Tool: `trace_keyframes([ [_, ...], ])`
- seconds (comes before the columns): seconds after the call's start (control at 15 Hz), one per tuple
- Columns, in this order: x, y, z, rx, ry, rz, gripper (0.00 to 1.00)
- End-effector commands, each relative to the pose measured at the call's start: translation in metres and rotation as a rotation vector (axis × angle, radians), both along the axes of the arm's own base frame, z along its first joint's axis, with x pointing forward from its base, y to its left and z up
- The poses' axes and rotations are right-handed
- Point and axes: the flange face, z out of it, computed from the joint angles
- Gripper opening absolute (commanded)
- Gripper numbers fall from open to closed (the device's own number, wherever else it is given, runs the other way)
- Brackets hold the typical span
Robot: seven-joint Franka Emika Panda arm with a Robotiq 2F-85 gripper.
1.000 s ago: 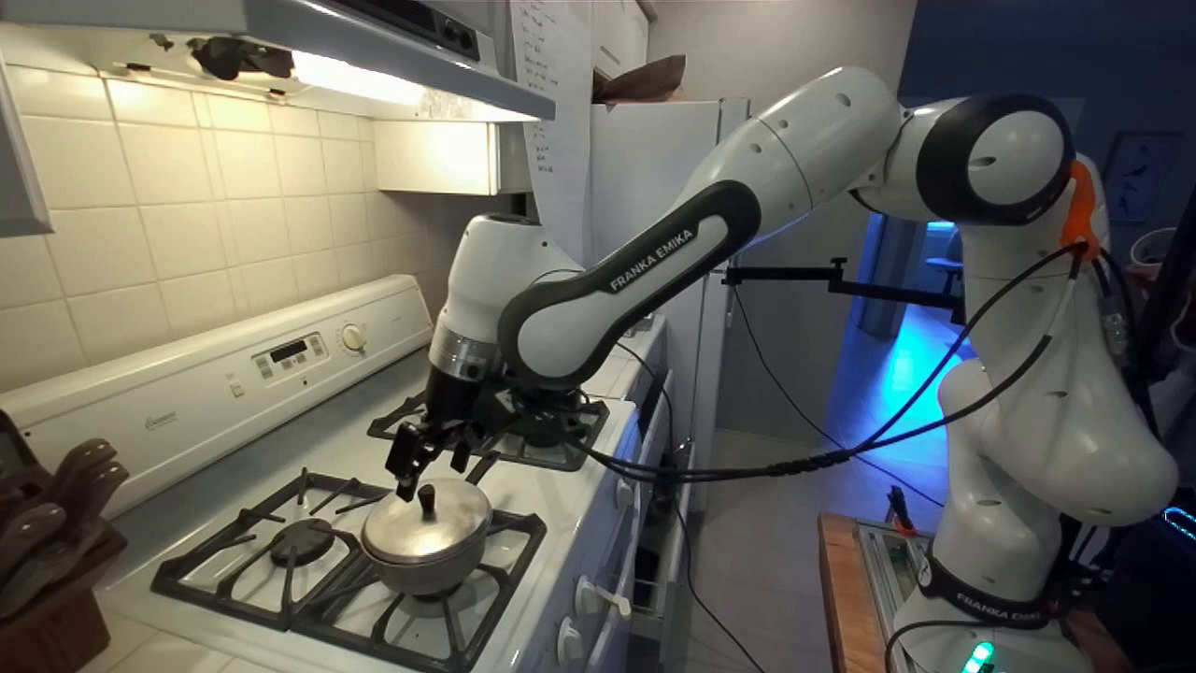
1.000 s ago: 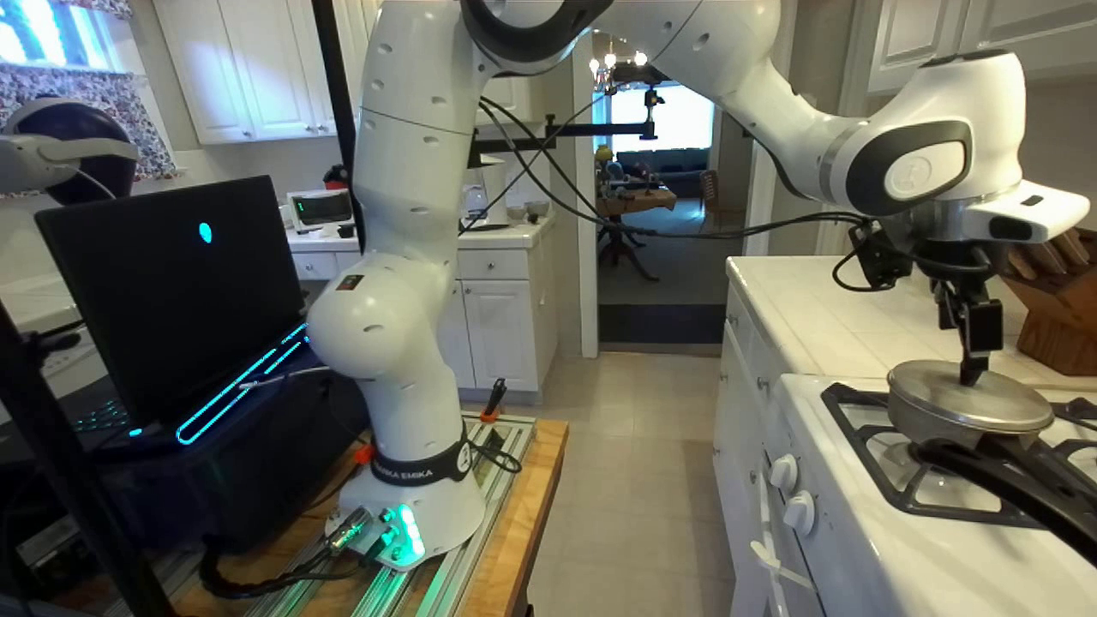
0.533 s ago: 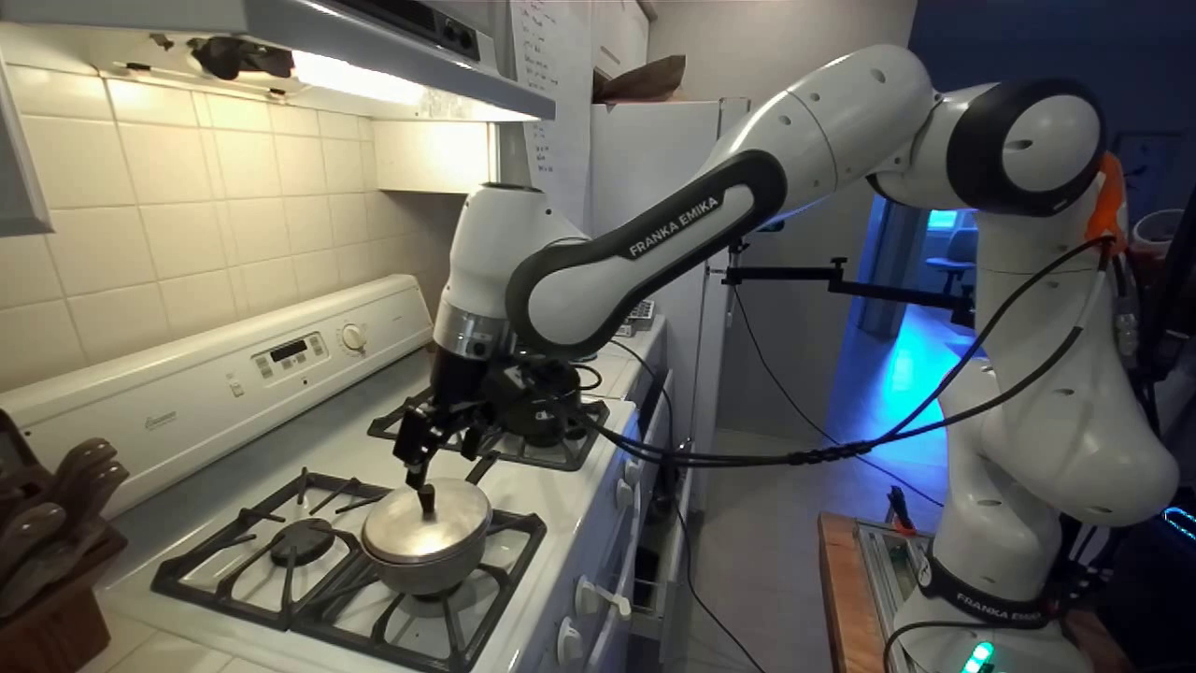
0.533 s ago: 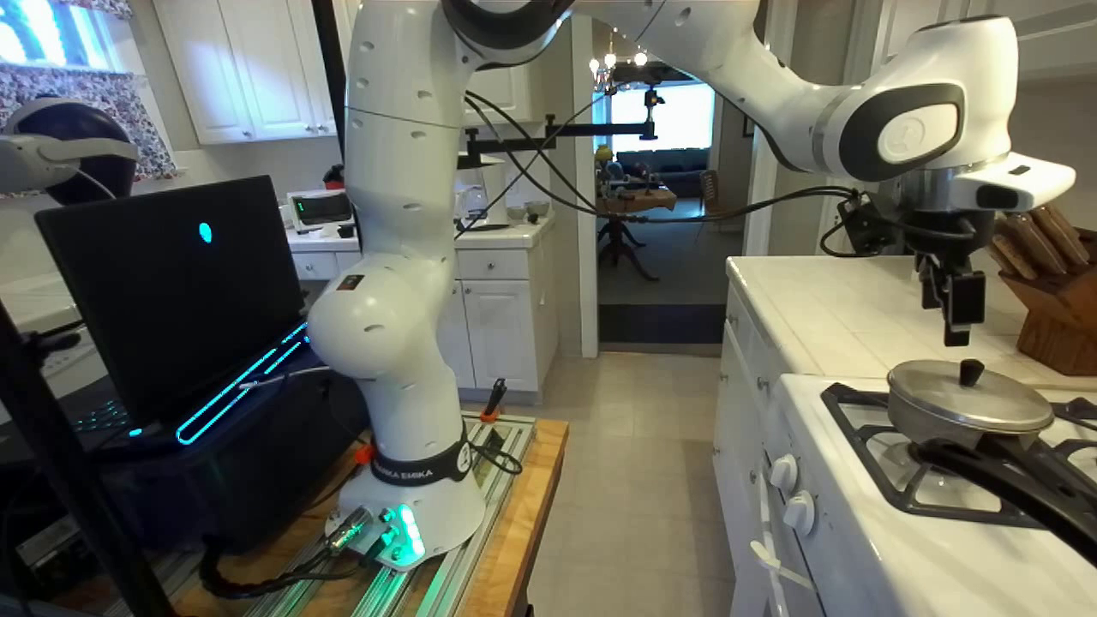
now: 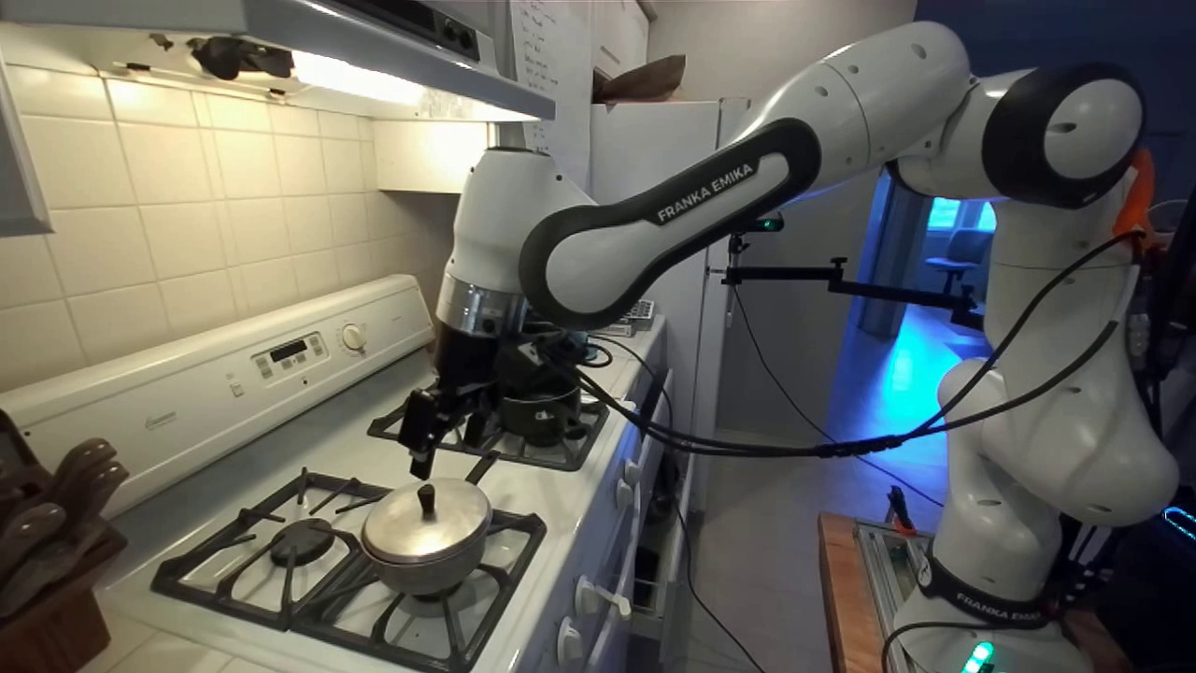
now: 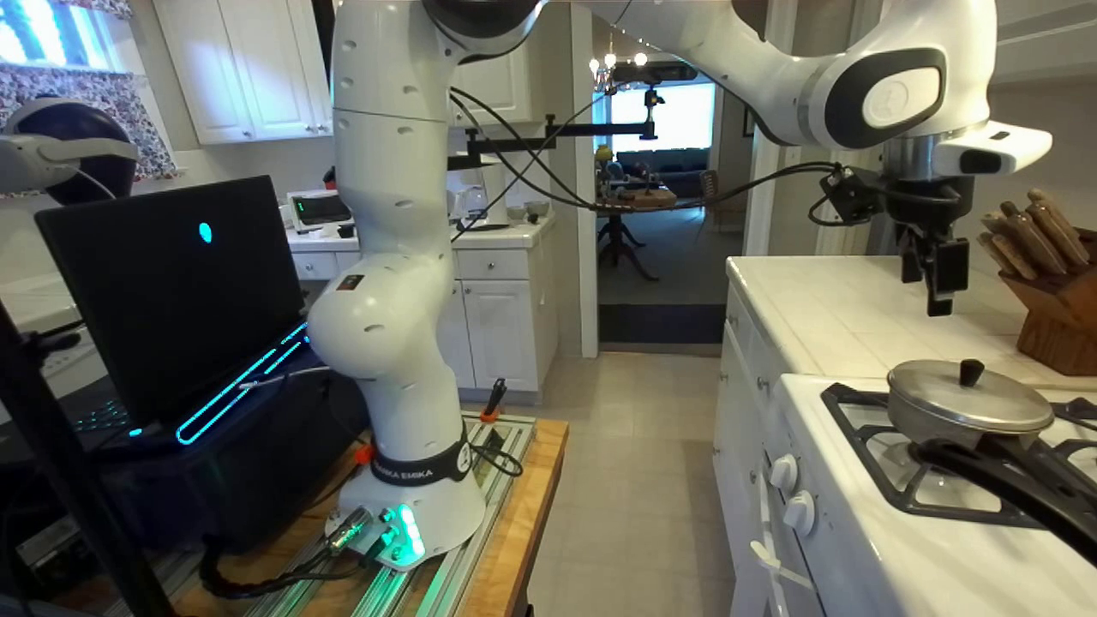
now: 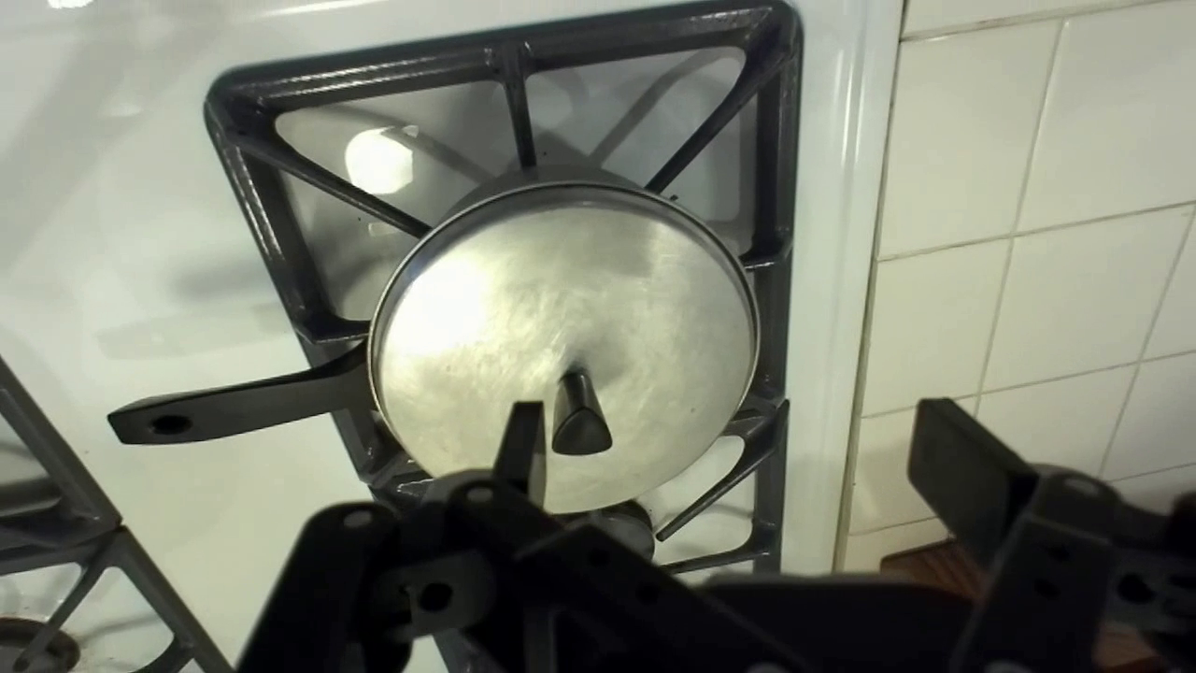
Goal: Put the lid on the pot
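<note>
The pale silver domed lid (image 5: pixel 402 528) with its upright black knob lies on top of the pot (image 5: pixel 434 568), looks level and covers the pot's inside. In an exterior view the lid (image 6: pixel 943 390) and the pot's grey side (image 6: pixel 917 424) show too. In the wrist view the lid (image 7: pixel 561 280) fills the middle, and the pot's black handle (image 7: pixel 271 402) points left. My gripper (image 5: pixel 448 451) is open and empty, above the lid and apart from it. In the wrist view the gripper's (image 7: pixel 732 411) fingers stand wide apart; the left one appears beside the knob.
The pot stands on a black burner grate (image 5: pixel 533 533). A taller black pot (image 5: pixel 542 421) stands on the back burner. A wooden knife block (image 6: pixel 1063 321) stands on the tiled counter (image 6: pixel 823 300). The range hood (image 5: pixel 448 65) hangs above the stove.
My gripper has risen from close to the lid's knob and shifted a little away from it; in an exterior view the knob is uncovered. The lid and pot have not moved.
</note>
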Motion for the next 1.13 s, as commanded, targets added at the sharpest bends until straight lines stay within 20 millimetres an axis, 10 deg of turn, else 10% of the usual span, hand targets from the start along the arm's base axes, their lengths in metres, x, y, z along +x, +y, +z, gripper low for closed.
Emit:
trace_keyframes([
  [0.0,-0.018,-0.001,0.01,-0.016,0.024,0.027,1.0],
  [1.07,-0.028,-0.006,0.013,-0.045,0.057,0.03,1.0],
])
